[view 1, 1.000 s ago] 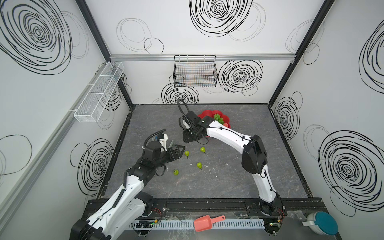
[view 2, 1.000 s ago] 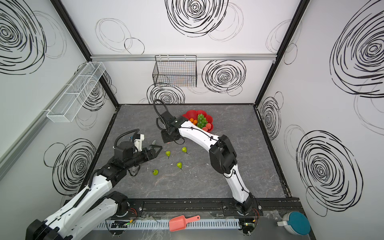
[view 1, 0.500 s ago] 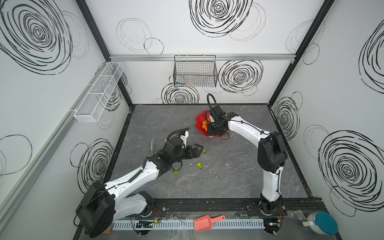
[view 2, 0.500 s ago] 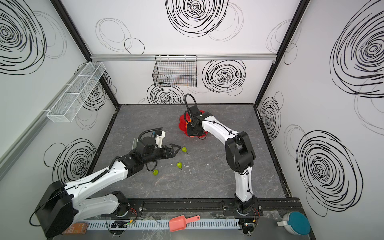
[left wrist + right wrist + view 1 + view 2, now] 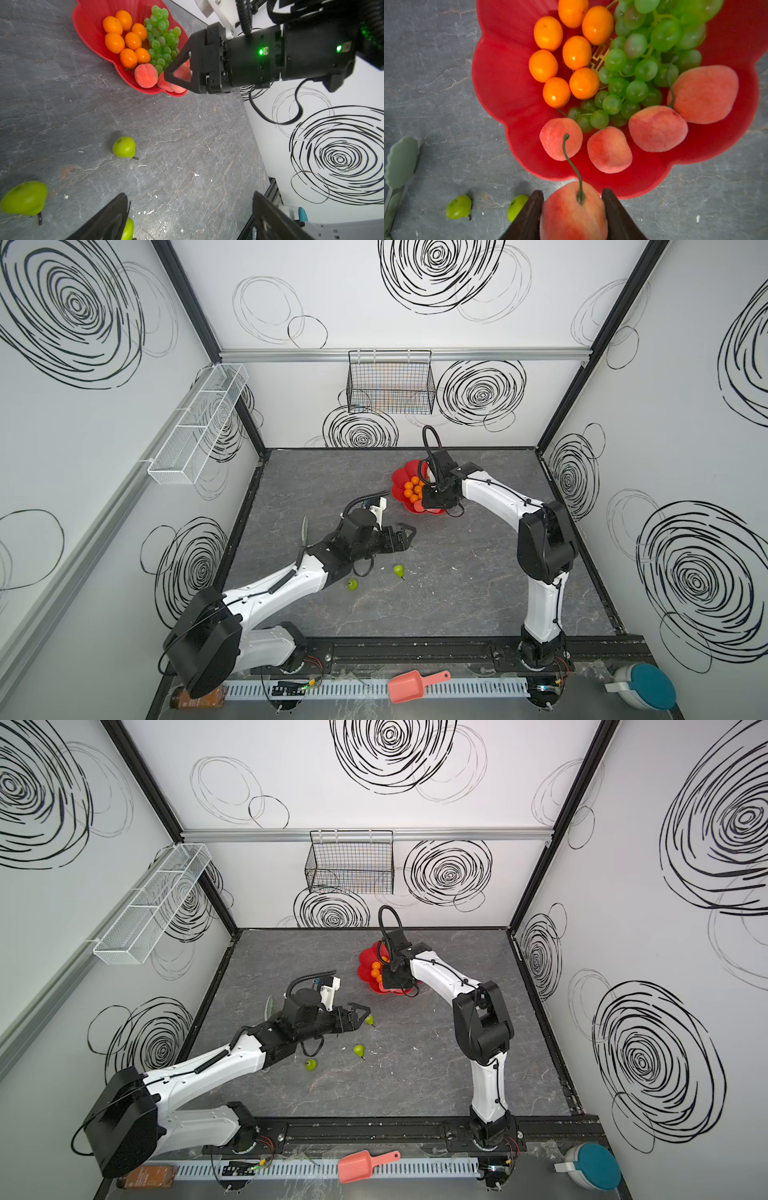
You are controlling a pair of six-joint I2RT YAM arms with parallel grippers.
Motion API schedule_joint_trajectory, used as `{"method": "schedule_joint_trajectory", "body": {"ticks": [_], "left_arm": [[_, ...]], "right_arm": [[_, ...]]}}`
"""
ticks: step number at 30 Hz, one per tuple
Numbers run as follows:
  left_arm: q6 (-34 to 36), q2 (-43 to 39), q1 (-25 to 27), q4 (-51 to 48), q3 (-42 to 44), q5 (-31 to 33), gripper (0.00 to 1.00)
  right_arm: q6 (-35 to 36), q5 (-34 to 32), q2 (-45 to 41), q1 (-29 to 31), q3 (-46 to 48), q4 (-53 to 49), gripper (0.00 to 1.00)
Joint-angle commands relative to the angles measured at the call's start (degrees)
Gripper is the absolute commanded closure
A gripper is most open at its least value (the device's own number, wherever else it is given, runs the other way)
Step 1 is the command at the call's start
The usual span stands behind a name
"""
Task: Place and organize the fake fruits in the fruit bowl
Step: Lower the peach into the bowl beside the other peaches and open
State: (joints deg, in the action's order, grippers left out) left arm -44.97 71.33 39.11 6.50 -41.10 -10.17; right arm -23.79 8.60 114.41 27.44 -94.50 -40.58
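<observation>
Right hand [image 5: 572,192] clamps a peach [image 5: 571,216] at the edge of the bowl [image 5: 500,87].
Left hand [image 5: 409,536] gapes empty beside the pears [image 5: 124,147].

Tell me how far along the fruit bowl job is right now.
Done: seven oranges, the grapes and four peaches sit in the red fruit bowl. In hand: the right gripper holds a fifth peach by the bowl's rim; the left gripper is open, empty. Left: four green pears on the table.
</observation>
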Motion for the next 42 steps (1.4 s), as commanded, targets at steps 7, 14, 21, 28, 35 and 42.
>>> {"method": "schedule_joint_trajectory", "body": {"ticks": [7, 14, 21, 28, 35, 42], "left_arm": [[0.5, -0.8, 0.0, 1.6, -0.9, 1.2, 0.04], [0.6, -0.8, -0.2, 1.5, -0.8, 1.0, 0.04], [0.8, -1.3, -0.5, 1.2, -0.6, 0.9, 0.04], [0.8, -1.6, -0.8, 1.0, -0.4, 0.8, 0.04], [1.1, -1.8, -0.9, 0.8, -0.4, 0.4, 0.04], [1.1, -2.1, -1.0, 0.8, -0.3, 0.4, 0.04]], "right_arm": [[1.3, -2.4, 5.2, -0.7, -5.7, -1.2, 0.52], [1.4, -2.8, 6.2, -0.8, -6.6, -1.5, 0.49], [1.6, -2.8, 5.9, -0.8, -6.8, -1.9, 0.44], [1.9, -3.8, 5.0, -1.0, -7.7, -3.0, 0.45], [2.2, -4.7, 3.6, -1.1, -9.3, -4.5, 0.48], [2.6, -4.6, 4.7, -1.1, -10.0, -4.8, 0.54]]}}
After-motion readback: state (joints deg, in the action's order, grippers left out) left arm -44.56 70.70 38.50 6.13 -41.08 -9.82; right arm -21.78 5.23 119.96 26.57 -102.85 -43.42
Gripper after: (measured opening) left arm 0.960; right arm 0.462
